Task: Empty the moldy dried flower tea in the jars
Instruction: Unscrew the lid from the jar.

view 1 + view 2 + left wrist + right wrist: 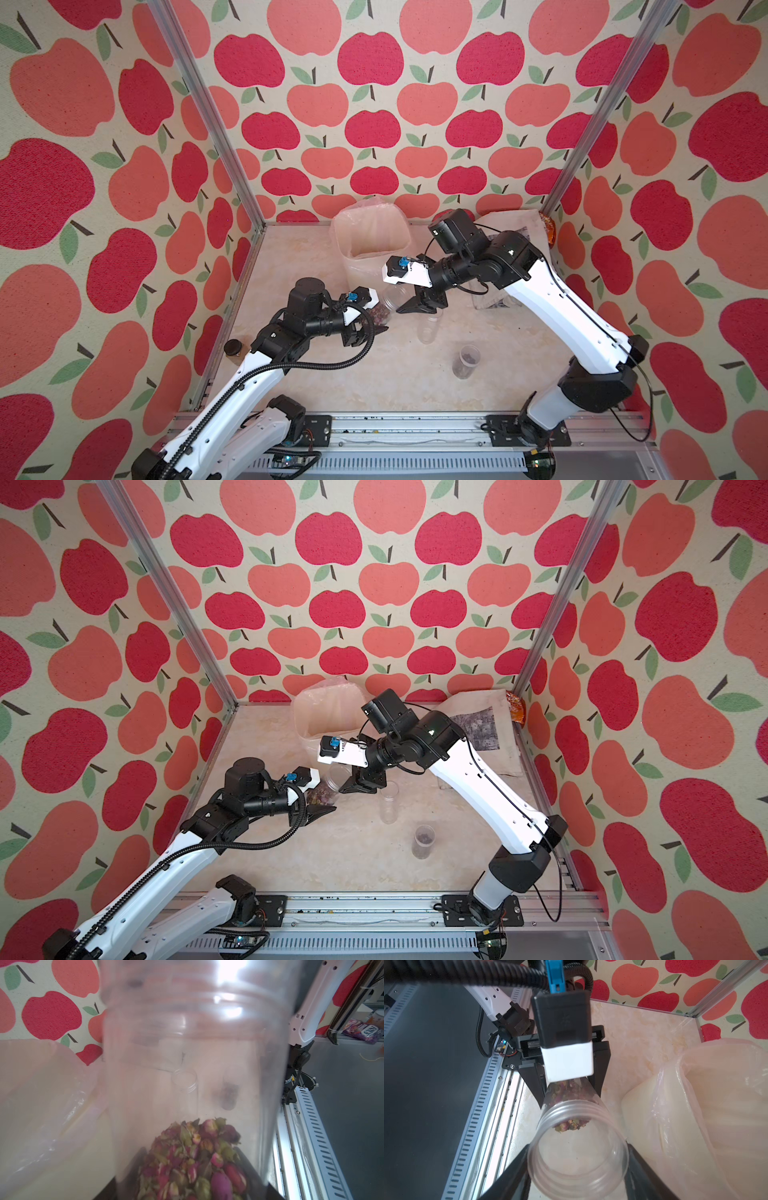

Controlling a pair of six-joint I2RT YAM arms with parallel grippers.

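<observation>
Marble top (374, 382): my left gripper (377, 314) clamps jar (390, 297), tea (199, 1157) inside, on bin's (351, 266) near side, undumped. Right gripper (578, 1147) flanks its mouth, grip unclear. Centre jar (430, 328) looks empty; near jar (467, 361) holds tea.

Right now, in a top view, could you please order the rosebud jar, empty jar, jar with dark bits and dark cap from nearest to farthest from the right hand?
1. Rosebud jar: mouth held in the right hand.
2. Empty jar: standing just beside it.
3. Jar with dark bits: farther front, right side.
4. Dark cap: by the left wall.
</observation>
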